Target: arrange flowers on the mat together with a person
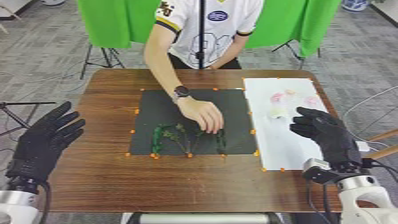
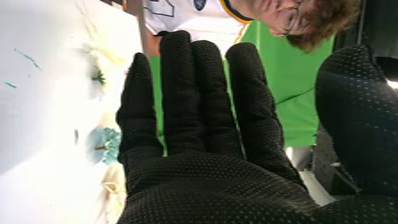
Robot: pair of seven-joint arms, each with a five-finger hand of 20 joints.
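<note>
On the dark mat (image 1: 164, 107), green stems (image 1: 185, 140) lie towards the near edge, with a leafy green strip (image 1: 157, 140) at their left. A person's hand (image 1: 202, 114) rests over the mat, its fingertips at the top of another green strip (image 1: 221, 143). My right hand (image 1: 322, 129) is over the white sheet's right side, open and holding nothing, near pale pink and white flowers (image 1: 290, 97). In the right wrist view my right hand (image 2: 209, 185) has straight fingers, with a blue-green flower (image 2: 109, 145) beside it. My left hand (image 1: 44, 142) is open at the table's left edge.
The white sheet (image 1: 289, 145) lies right of the dark mat, both held by small orange tabs. Brown wooden table (image 1: 98, 185) surrounds them. A thin dark pole (image 1: 202, 35) stands at the far side, before green cloth (image 1: 111, 22).
</note>
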